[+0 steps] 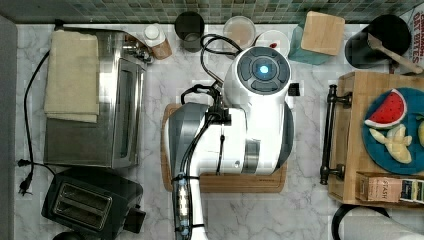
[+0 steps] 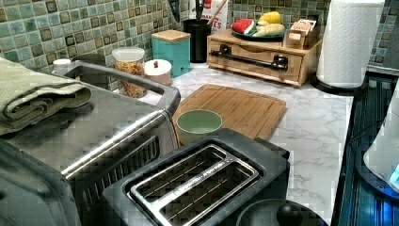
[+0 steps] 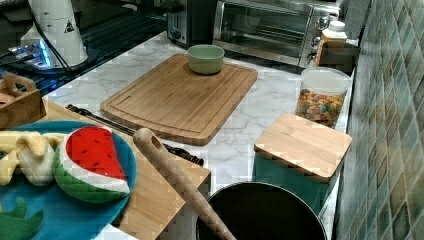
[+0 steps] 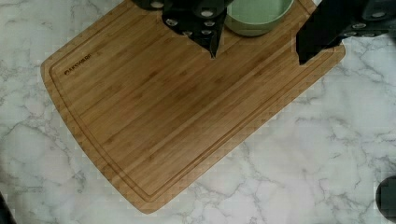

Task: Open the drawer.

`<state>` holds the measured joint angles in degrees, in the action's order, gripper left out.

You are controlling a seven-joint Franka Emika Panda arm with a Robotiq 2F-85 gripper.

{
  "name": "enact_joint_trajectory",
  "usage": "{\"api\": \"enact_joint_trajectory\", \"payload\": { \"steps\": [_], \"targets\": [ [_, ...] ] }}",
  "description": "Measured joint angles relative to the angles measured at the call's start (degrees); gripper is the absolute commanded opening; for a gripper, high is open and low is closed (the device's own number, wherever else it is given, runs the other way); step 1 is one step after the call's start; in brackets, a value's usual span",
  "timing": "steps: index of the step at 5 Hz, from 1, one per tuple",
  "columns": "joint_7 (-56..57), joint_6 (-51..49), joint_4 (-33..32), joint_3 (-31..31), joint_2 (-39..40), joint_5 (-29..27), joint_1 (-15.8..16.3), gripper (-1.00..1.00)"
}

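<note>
Above the cutting board [image 4: 187, 116], gripper [image 4: 257, 53] part open, holding nothing; drawer [image 2: 256, 61] shut, well apart from it.

Top view: arm [image 1: 235, 125] covers the board; drawer handle [image 1: 328, 135] lies toward the top view's right, under a plate [image 1: 395, 150] of toy fruit.
Left view: green bowl [image 2: 199, 123] on the board, nothing seen inside; drawer front closed beyond it.
Right view: jar [image 3: 322, 97] holds cereal.
Wrist view: both fingers [image 4: 322, 37] above the board, bowl between them.
</note>
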<state>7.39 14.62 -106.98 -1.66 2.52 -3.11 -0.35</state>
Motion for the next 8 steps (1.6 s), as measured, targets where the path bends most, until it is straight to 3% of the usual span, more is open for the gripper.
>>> {"api": "enact_joint_trajectory", "payload": {
  "steps": [3, 5, 6, 8],
  "targets": [
    [1.11, 0.90, -1.12, -0.19, 0.74, -0.03, -0.10, 1.00],
    [19.65, 8.97, -5.37, -1.90, 0.97, 5.56, -0.12, 1.00],
    [29.43, 11.22, -6.94, -2.53, 2.26, 7.18, -2.54, 1.00],
    [38.27, 19.15, -8.28, -7.05, 6.14, 7.24, -6.96, 1.00]
  ]
}}
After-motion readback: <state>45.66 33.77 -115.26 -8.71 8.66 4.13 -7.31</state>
